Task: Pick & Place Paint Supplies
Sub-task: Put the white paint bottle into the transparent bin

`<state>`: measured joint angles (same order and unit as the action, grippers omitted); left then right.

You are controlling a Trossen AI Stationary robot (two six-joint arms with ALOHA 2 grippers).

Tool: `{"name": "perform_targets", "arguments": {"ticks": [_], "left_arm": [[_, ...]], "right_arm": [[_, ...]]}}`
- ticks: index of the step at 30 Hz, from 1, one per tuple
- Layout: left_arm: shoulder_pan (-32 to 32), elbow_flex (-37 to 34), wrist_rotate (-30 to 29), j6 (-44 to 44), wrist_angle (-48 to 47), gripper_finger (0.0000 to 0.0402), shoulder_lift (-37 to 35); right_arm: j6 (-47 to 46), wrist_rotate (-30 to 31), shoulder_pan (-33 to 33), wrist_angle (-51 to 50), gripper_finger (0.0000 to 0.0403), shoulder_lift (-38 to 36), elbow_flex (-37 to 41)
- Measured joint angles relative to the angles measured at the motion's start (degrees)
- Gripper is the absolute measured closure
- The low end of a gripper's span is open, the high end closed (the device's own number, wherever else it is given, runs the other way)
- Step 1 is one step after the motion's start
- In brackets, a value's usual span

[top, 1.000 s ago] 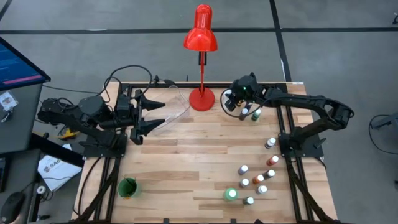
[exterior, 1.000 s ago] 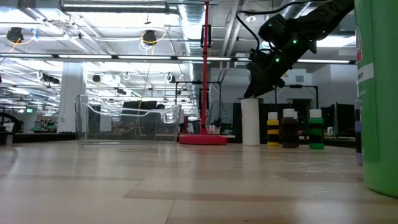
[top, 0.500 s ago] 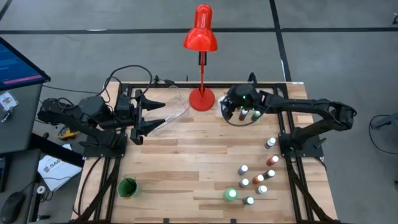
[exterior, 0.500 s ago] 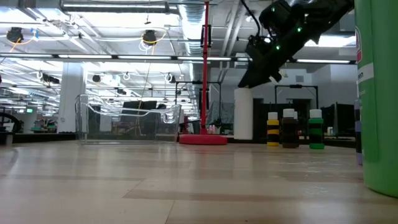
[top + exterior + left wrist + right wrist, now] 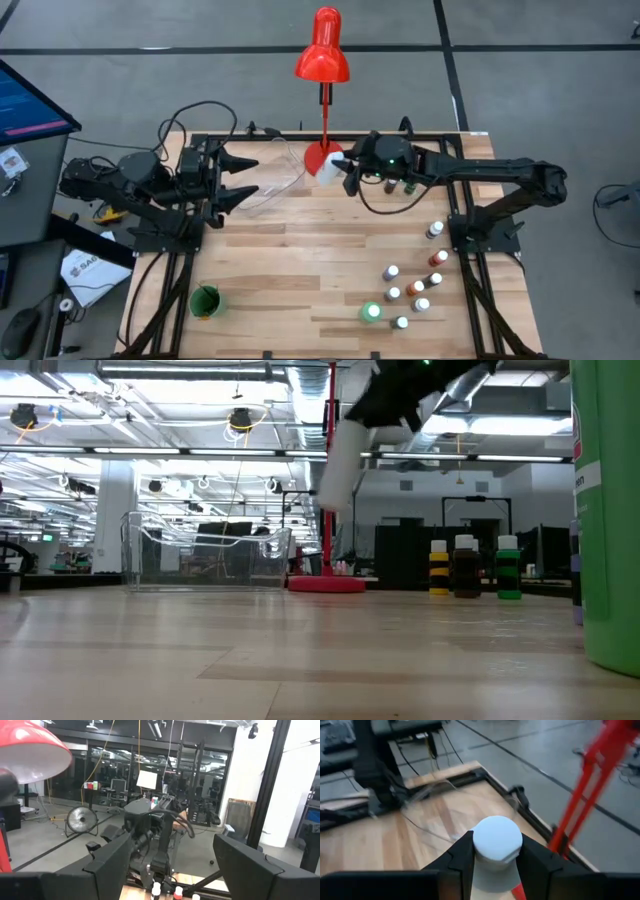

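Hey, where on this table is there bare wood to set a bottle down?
The broad middle of the table lies bare, bordered by the clear bin, the green cup and the bottle cluster. That cluster crowds the near right side; more bottles stand behind the right claw, which holds a white bottle.

I see white bottle [image 5: 496, 851] in dark right gripper [image 5: 492, 855], red lamp [image 5: 322, 60], yellow-black striped bottle [image 5: 438, 568], brown bottle [image 5: 465, 568], green bottle [image 5: 509, 568], pale wood table [image 5: 300, 260]
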<state>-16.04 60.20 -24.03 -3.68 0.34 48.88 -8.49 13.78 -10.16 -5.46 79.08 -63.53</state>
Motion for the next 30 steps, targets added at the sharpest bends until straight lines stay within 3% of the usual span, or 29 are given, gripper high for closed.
{"name": "perform_targets", "arguments": {"ticks": [8, 18, 30], "left_arm": [[0.00, 0.00, 0.00, -0.02, 0.01, 0.0128, -2.57], [-0.02, 0.00, 0.02, -0.04, -1.16, 0.0128, -5.44], [-0.02, 0.00, 0.04, -0.13, -2.06, 0.0128, -6.18]], "right_arm": [[4.66, 0.17, 2.35, -2.31, 0.0291, 11.26, -14.87], [11.12, 0.04, 0.75, -5.73, 0.0290, 27.40, -32.77], [11.66, -0.38, -2.03, -5.88, 0.0290, 34.87, -35.82]]}}
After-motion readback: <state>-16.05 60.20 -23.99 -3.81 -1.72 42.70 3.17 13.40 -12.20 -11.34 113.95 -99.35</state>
